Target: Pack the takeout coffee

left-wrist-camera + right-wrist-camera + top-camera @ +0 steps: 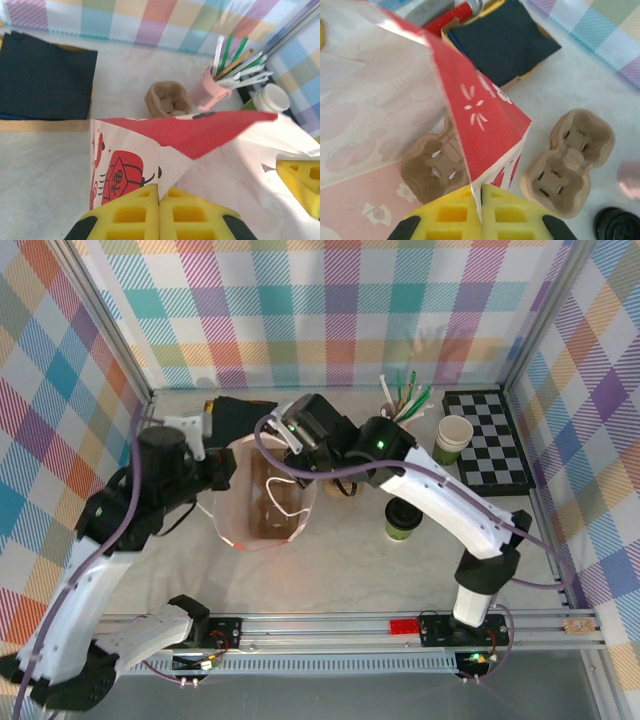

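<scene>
Finding the takeout coffee (403,521), a small paper cup with a green-banded body and a black round lid, standing upright on the pale tabletop (340,580), long axis vertical, lid up, touched by nothing. Sitting just under the right arm's white forearm and to the right of the red-and-white paper bag (266,502), near it but apart, not yet inside.

Holding that bag from both sides, mouth spread upward: left fingers (155,214) clenched on a fold of one rim, right fingers (485,216) clenched on the red fold of the opposite rim.

Showing a brown moulded-pulp cup carrier (432,169) lying at the bottom of the bag, sockets apparently facing up, though partly hidden by the red fold. Showing a second pulp carrier (568,161) outside on the tabletop, between bag and coffee.

Judging the right arm the nearer one by far: coffee lying off to the right of its fingers and a little toward the near edge, with the bag between the coffee and the left fingers. Reaching for it would probably mean releasing the right rim first, risking a sagging mouth.

Further out, well apart from the coffee: pink cup of straws (398,405), white-rimmed lidless cup (453,439), black-and-white chequered board (490,442), stack of dark napkins (236,416).
</scene>
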